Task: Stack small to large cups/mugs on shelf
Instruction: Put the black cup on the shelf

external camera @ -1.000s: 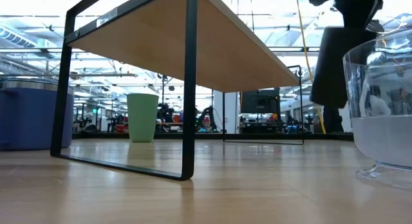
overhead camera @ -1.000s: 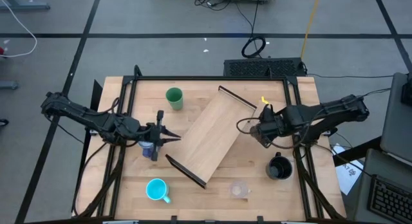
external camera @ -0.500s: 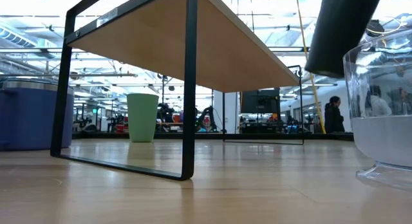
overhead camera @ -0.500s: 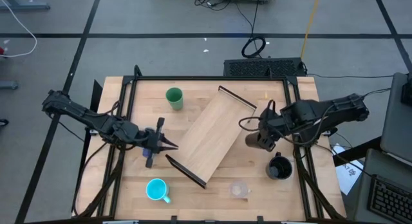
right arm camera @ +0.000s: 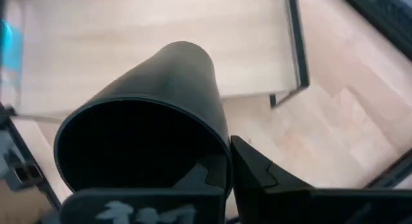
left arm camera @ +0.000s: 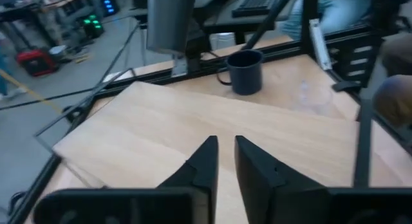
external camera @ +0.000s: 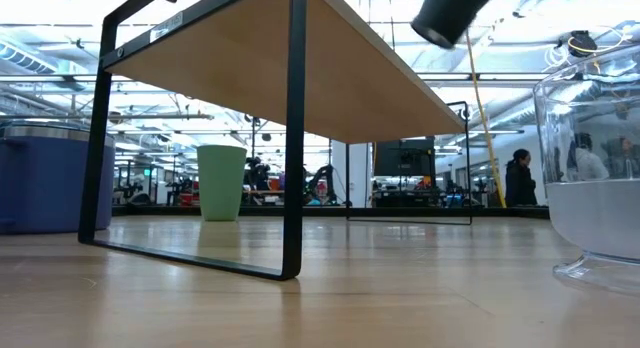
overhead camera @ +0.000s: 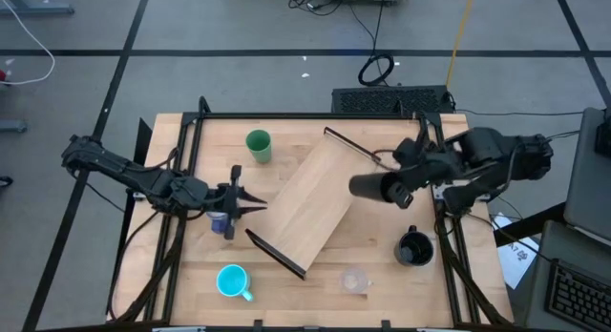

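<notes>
Shelf (overhead camera: 315, 200) (angled) lies on wooden tabletop (overhead camera: 286, 146).

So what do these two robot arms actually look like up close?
Both arms are dark, nearly black, built of slim jointed segments with thin black cables looping alongside. The left gripper ends in two narrow pointed black fingers, wedge-shaped from its own camera. The right gripper has similar dark angular fingers, with a small white marking on its body.

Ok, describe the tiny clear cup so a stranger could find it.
Start at the shelf lying diagonally across the table. Off its near end, between the cyan mug and the wide black mug, stands the tiny clear cup: the only see-through vessel.
</notes>
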You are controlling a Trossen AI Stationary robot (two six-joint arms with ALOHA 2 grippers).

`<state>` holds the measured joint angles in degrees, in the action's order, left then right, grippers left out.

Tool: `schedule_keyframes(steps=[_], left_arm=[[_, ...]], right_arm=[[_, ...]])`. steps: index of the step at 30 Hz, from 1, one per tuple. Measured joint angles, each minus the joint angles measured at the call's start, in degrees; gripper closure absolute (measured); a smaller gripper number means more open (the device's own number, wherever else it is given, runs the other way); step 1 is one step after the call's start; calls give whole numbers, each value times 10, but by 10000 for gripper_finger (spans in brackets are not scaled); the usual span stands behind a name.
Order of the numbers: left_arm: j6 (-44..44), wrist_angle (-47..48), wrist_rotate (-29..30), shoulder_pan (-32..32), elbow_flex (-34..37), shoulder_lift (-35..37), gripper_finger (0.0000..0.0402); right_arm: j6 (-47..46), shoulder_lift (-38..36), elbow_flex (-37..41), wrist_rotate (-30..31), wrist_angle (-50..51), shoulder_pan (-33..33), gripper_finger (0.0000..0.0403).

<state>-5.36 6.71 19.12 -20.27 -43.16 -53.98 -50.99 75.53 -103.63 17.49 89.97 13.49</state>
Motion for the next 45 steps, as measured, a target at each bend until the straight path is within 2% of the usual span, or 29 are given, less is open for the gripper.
schedule_keyframes(steps=[5, 8, 13, 23, 30, 37, 45], left_arm=[[6, -1, 17, 0, 0, 0, 301], [7, -2, 20, 0, 0, 0, 288], [6, 6, 20, 0, 0, 0, 284], [-1, 29, 20, 0, 0, 0, 284], [-4, 29, 20, 1, 0, 0, 284], [-5, 29, 20, 1, 0, 0, 284], [-6, 30, 20, 1, 0, 0, 284]], right_arm=[[-22, 0, -39, 1, 1, -33, 403], [-7, 6, -59, -26, -21, -63, 403], [53, 36, -94, -58, -55, -106, 403], [86, 99, -175, -145, 4, -215, 403], [114, 133, -177, -236, 0, -282, 403], [140, 152, -177, -264, 1, -328, 403], [160, 143, -138, -268, 1, -334, 403]])
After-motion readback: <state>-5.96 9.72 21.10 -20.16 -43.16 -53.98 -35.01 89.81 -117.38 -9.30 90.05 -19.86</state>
